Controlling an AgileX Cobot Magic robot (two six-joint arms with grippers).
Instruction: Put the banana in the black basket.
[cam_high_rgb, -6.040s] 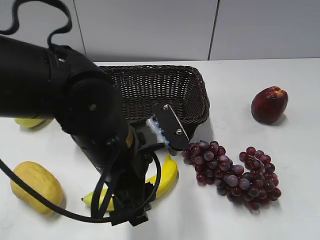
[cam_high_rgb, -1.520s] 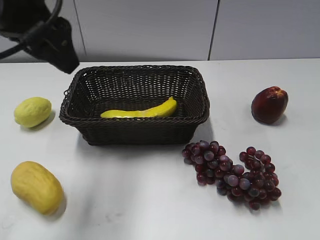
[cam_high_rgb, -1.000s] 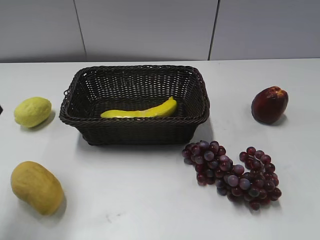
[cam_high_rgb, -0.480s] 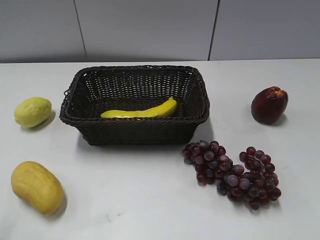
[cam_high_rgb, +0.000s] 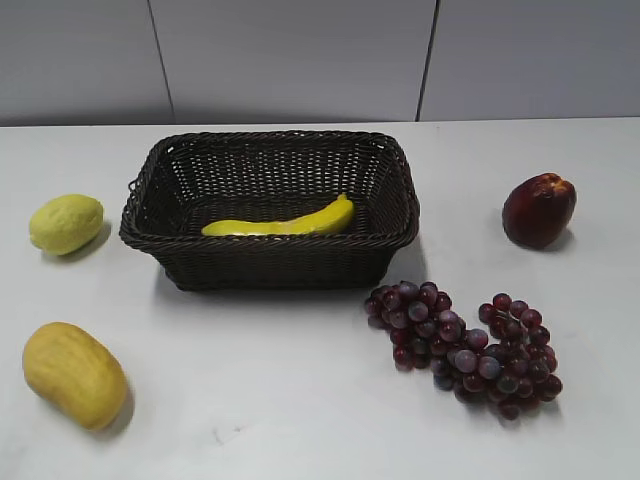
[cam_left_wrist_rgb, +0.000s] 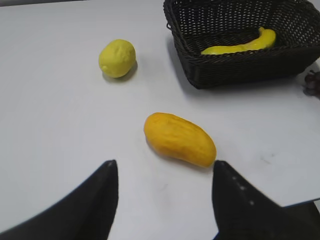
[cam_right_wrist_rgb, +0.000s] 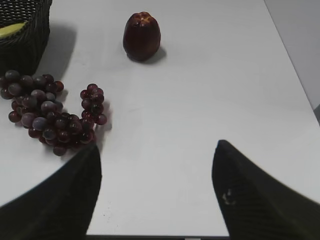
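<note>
1. Yellow on the left: lemon (cam_high_rgb: 65, 223) and oval yellow-orange fruit (cam_high_rgb: 74, 374) on the white table (cam_high_rgb: 300, 400), both well apart from the job
2. Left gripper (cam_left_wrist_rgb: 165, 200) hanging over the orange fruit in the wrist view, jaws spread wide, holding nothing, touching nothing
3. Centre: banana (cam_high_rgb: 285, 222) lying flat inside the black basket (cam_high_rgb: 270, 262), toward the near wall, so task looks done
4. Handling guess: light, fairly stiff, glossy skin likely a bit slippery; best gripped across the middle of the curve, gently
5. Right: grapes (cam_high_rgb: 465, 350) and dark red fruit (cam_high_rgb: 539, 209) untouched
6. Right gripper (cam_right_wrist_rgb: 157, 197) also gaping wide above bare table, empty
</note>
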